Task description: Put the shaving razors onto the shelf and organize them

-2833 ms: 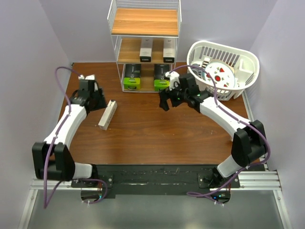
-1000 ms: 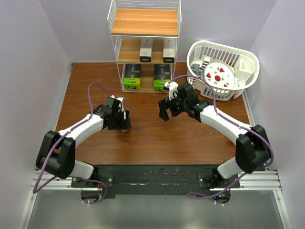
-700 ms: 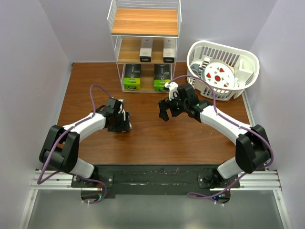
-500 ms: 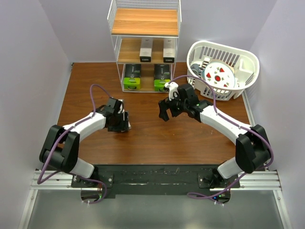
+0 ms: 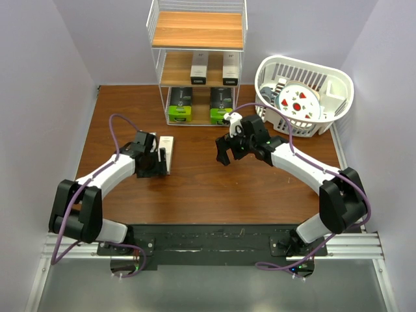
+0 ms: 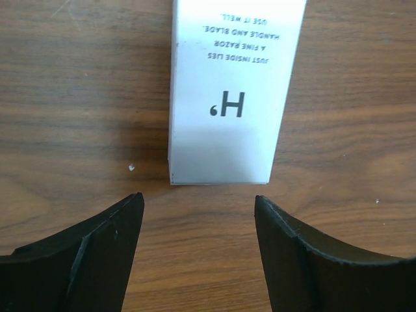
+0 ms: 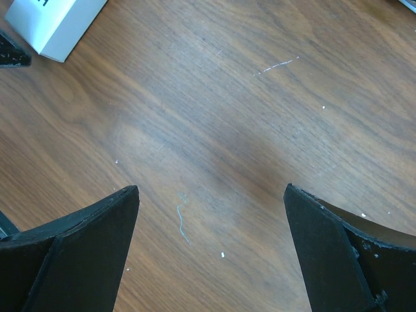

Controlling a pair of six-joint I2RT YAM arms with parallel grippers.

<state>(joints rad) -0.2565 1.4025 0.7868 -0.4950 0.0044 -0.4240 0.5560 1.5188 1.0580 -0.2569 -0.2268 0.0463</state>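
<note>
A slim white razor carton [image 5: 167, 148] lies flat on the brown table, just to the right of my left gripper [image 5: 155, 164]. In the left wrist view the carton [image 6: 234, 91] lies just beyond the open, empty fingertips of the left gripper [image 6: 198, 198]. My right gripper [image 5: 224, 155] hovers open and empty over bare table in the middle [image 7: 211, 188]. The carton's corner shows at the top left of the right wrist view [image 7: 52, 23]. The white wire shelf [image 5: 198, 29] stands at the back. It holds two black and green packs [image 5: 180, 107] below and two white cartons [image 5: 199, 68] on the middle tier.
A white slatted basket [image 5: 335, 88] with a decorated plate and other items stands to the right of the shelf. The shelf's top tier [image 5: 198, 29] is bare. Pale walls close in on both sides of the table.
The left gripper came down to the carton, shifted it slightly right, straightened it and drew back left, open. The right arm has barely moved.
</note>
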